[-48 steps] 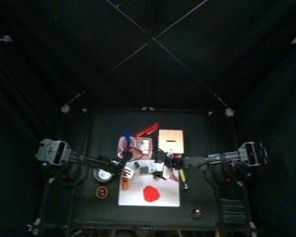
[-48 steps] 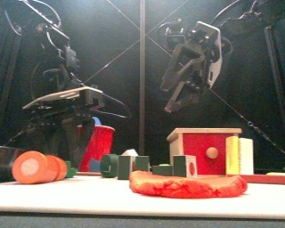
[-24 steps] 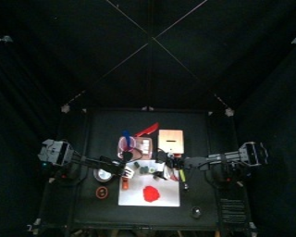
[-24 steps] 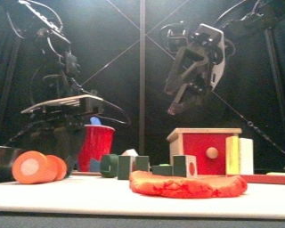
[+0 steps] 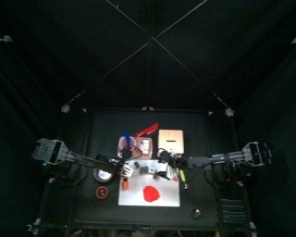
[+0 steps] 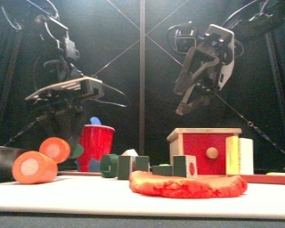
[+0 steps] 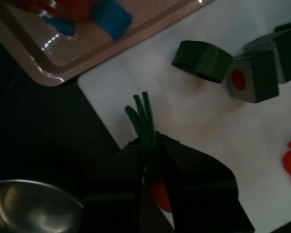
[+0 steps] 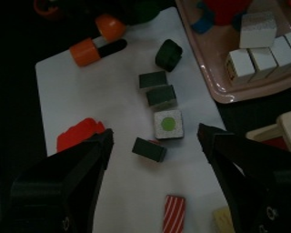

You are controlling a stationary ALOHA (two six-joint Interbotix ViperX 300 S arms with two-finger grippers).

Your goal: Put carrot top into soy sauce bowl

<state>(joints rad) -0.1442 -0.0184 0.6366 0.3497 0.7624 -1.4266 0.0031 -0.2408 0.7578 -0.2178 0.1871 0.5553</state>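
The carrot top [image 7: 143, 123] sits pinched in the left pincer [image 7: 152, 173], its green stalks poking out, just beside the soy sauce bowl [image 7: 33, 207]. Next: carry over the bowl, release. Right pincer [image 8: 155, 150] hangs open.

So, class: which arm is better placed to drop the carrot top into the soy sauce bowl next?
Left. The left gripper is closed on the carrot top, with the soy sauce bowl right beside it. The right gripper hangs open over the green blocks.

One soy sauce bowl [image 7: 29, 206], one red cup [image 6: 97, 145], two orange carrot pieces [image 6: 38, 160].
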